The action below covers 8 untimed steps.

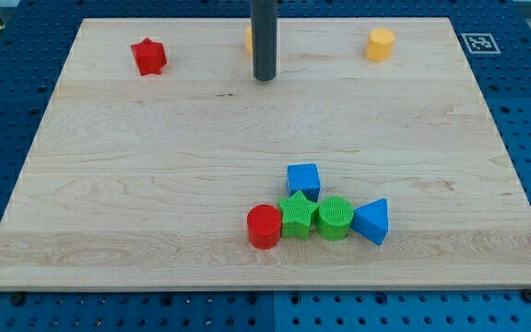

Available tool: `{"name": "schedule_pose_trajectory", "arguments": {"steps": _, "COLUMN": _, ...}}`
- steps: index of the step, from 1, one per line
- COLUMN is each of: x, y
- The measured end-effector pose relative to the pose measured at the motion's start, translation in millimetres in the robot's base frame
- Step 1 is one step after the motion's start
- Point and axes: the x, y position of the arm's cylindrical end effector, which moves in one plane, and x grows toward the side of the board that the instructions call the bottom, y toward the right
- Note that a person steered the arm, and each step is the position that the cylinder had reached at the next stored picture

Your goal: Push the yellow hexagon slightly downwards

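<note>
Sitting near the board's (109, 184) top edge, yellow hexagon (381, 43) has bare wood below; my tip (265, 78) stands well left; no jaws.

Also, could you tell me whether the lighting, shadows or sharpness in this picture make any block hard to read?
In the camera view, lighting is even and soft, with no glare on the wooden board; shadows are faint, hugging the red cylinder and the blue triangle; focus is sharp throughout; only my rod hides most of a yellow block behind it, above my tip.
</note>
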Motion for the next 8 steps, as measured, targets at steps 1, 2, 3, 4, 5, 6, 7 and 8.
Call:
{"name": "schedule_pose_trajectory", "arguments": {"steps": 1, "x": 0, "y": 9}}
{"name": "schedule_pose_trajectory", "arguments": {"steps": 2, "x": 0, "y": 22}}
{"name": "schedule_pose_trajectory", "arguments": {"steps": 3, "x": 0, "y": 26}}
{"name": "schedule_pose_trajectory", "arguments": {"steps": 4, "x": -4, "y": 26}}
{"name": "schedule_pose_trajectory", "arguments": {"steps": 5, "x": -13, "y": 27}}
{"name": "schedule_pose_trajectory", "arguments": {"steps": 6, "x": -32, "y": 31}}
{"name": "schedule_pose_trajectory", "arguments": {"steps": 7, "x": -49, "y": 35}}
{"name": "schedule_pose_trajectory", "arguments": {"steps": 8, "x": -64, "y": 35}}
